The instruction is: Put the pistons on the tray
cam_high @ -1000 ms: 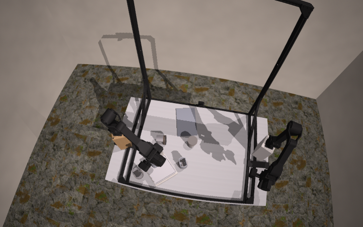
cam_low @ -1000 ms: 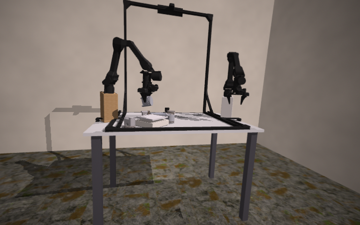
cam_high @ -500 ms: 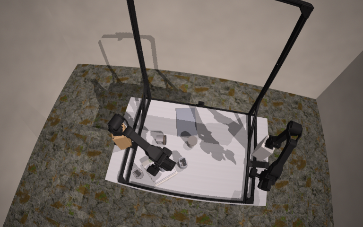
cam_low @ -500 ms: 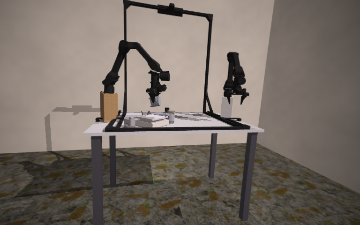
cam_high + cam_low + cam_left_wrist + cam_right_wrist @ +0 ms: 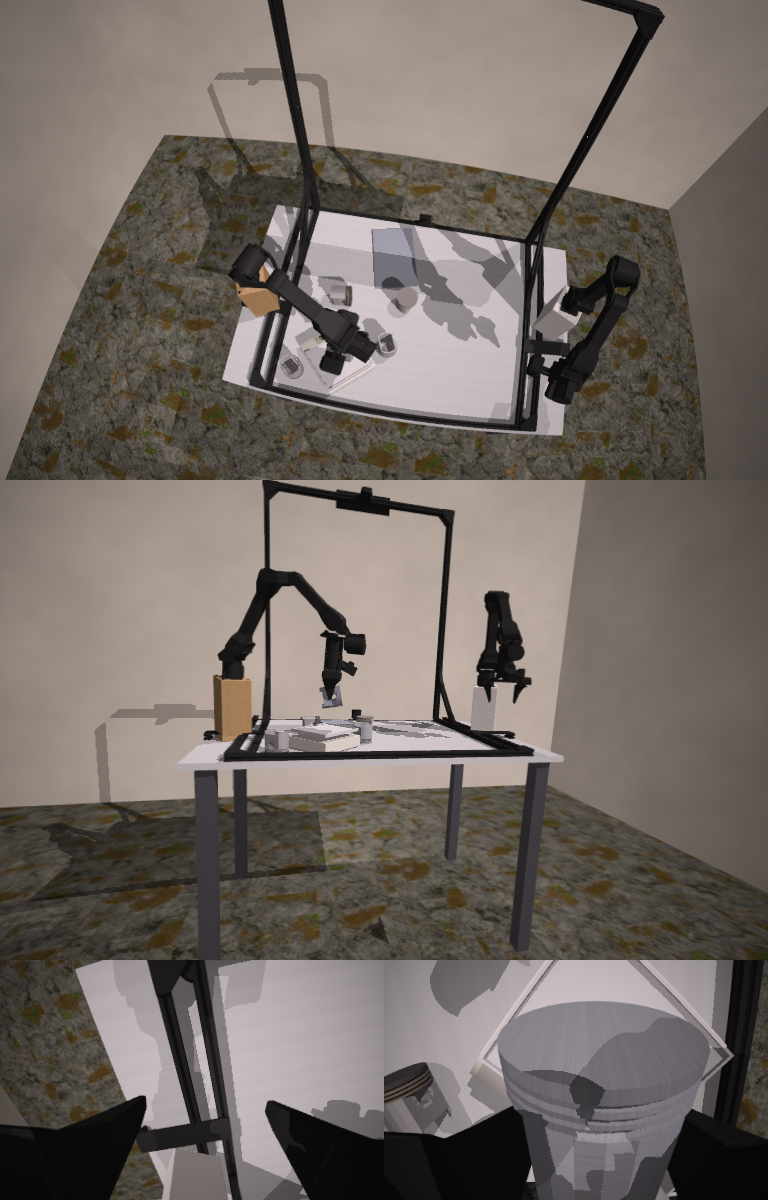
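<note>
Exterior view, nearest first: along the front of the white desk point(image 5: 453, 384) point(image 5: 430, 743), a black frame bar point(image 5: 396, 418) point(image 5: 379, 755). Just behind the bar, toward the picture's left side, one upright piston point(image 5: 291, 366) point(image 5: 277, 740), beside the white square scale point(image 5: 353, 376) point(image 5: 325, 742), apart from the tray. Above the scale, in the air, the held piston point(image 5: 599, 1055), tilted, with its flat crown toward the wrist camera. Around this piston, the fingers of the right gripper point(image 5: 334, 363) point(image 5: 331, 690) point(image 5: 601, 1112), closed on its two sides, about half open because of its width. By the top view, on the other side of the scale, an open-ended piston point(image 5: 387, 344), with hollow end up. Farther back, a crown-up piston point(image 5: 406, 300), near the corner of the tray but beside it. At about the same depth, a piston lying on its side point(image 5: 340, 294) point(image 5: 414, 1095), with brown rings at one end, also on the desk and outside the tray. Behind these, the flat steel tray point(image 5: 393, 254), flat on the desk, with no piston on it. At the far right of the exterior picture, by the pale pedestal point(image 5: 557, 319) point(image 5: 483, 709) point(image 5: 195, 1177), the left gripper point(image 5: 535, 367) point(image 5: 502, 699) point(image 5: 207, 1103), high above the desk, fingers fully spread and with nothing between.
</note>
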### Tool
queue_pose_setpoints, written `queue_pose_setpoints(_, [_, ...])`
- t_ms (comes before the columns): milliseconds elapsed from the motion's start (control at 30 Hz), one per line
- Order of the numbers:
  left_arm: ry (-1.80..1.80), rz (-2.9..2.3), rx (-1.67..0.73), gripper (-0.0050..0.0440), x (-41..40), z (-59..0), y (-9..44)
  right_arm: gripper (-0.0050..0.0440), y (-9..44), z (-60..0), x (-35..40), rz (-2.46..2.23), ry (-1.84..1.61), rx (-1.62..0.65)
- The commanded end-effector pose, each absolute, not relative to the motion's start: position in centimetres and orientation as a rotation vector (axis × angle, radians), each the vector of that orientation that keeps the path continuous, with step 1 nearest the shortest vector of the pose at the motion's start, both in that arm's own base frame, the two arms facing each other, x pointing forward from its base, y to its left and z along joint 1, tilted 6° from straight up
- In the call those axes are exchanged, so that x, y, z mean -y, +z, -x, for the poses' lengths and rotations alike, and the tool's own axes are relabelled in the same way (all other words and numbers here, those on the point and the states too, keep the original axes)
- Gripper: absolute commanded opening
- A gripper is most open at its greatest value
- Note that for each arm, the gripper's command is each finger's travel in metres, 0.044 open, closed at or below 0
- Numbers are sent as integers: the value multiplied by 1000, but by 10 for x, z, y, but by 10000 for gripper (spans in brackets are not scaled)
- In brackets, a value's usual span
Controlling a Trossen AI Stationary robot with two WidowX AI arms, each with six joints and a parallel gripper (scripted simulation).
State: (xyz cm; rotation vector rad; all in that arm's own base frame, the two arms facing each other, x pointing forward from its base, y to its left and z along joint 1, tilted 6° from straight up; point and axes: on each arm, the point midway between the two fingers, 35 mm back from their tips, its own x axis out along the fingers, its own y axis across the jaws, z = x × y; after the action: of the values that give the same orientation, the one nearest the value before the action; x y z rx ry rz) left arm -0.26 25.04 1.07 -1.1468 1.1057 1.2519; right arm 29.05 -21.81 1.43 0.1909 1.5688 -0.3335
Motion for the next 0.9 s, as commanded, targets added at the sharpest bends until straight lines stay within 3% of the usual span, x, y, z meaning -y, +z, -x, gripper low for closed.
queue_pose_setpoints(0, [1248, 1146, -1106, 440, -250, 2, 11, 158, 16, -293, 220, -106, -258, -1595])
queue_pose_setpoints(867, [1248, 1146, -1106, 440, -250, 2, 11, 158, 16, -293, 220, 351, 198, -1713])
